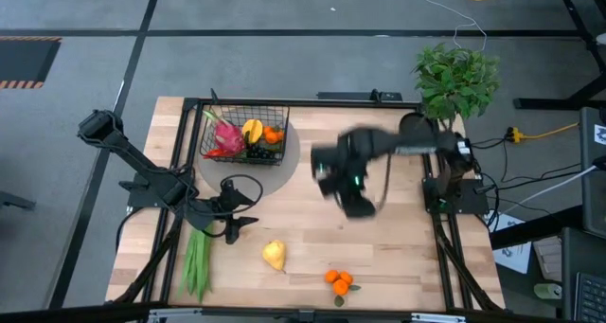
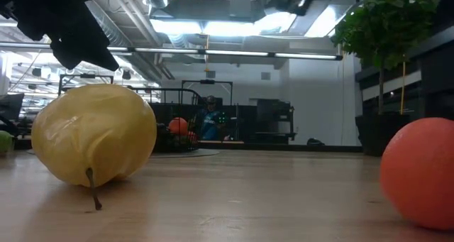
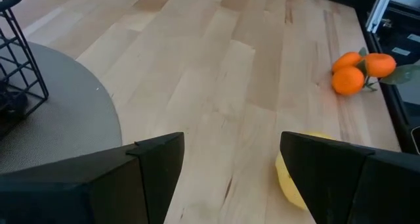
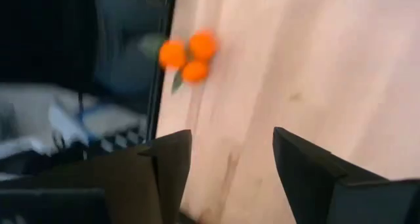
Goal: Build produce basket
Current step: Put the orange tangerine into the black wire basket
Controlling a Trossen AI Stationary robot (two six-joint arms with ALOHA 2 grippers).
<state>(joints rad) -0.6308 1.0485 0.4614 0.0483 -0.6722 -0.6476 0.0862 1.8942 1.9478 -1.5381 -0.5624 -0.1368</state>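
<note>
Although the right end effector point(image 1: 358, 207) smears to a dark blur over mid-counter from above, its own wrist view shows the two fingers point(image 4: 164, 168) spread with nothing between them, bare wood and the oranges point(image 4: 188, 55) beyond.

Left end effector point(image 1: 237, 226) hovers well above the counter point(image 1: 407, 257) just beside the grey round mat point(image 1: 284, 171); fingers point(image 3: 157, 165) spread, empty. Yellow pear point(image 3: 292, 181) half hidden behind one finger in the left wrist view; from above it lies clear on the wood, near that end effector.

Basket point(image 1: 244, 134) rests on the mat toward the far side of the counter. Inside: pink dragon fruit point(image 1: 227, 134), a yellow piece point(image 1: 252, 130), an orange one point(image 1: 273, 134), something dark point(image 1: 260, 153) at the near edge, hard to make out. Left wrist view catches only a corner of the wire.

Long green beans point(image 1: 197, 261) lie on the counter near the left arm. Oranges sit near the front edge, well apart from the basket.

Low view: pear and one orange point(image 2: 422, 171) fill the foreground, the orange cut by the frame edge. Potted plant point(image 1: 456, 77) at the far right corner.

No readable writing or labels anywhere.
</note>
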